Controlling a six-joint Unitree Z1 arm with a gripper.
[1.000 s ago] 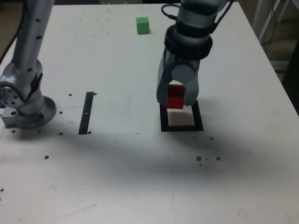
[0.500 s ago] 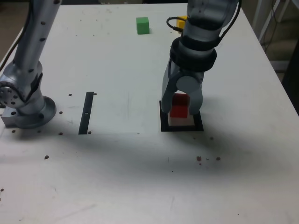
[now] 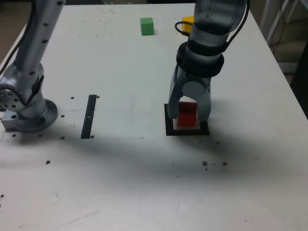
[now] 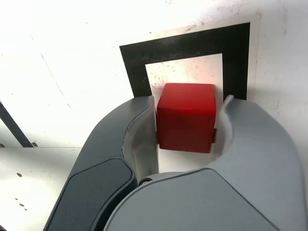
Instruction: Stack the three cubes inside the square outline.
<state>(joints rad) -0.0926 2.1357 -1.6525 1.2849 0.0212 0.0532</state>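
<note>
The gripper (image 3: pixel 188 117) has lowered the red cube (image 3: pixel 187 114) into the square outline (image 3: pixel 169 127), and its jaws have just parted slightly, a gap showing on one side. The first cube looks placed; the green cube (image 3: pixel 147 26) and yellow cube (image 3: pixel 187 20) wait far back on the surface (image 3: pixel 120 173).

Your red cube (image 3: pixel 187 114) sits upright inside the square outline (image 3: pixel 168 126) — a thick black frame with a pale centre, near the middle of the tabletop. The green cube (image 3: pixel 147 26) lies upright at the far edge, well apart from the frame. To its right in the exterior view, the yellow cube (image 3: pixel 187 20) shows only partly — its pose can't be told.
</note>
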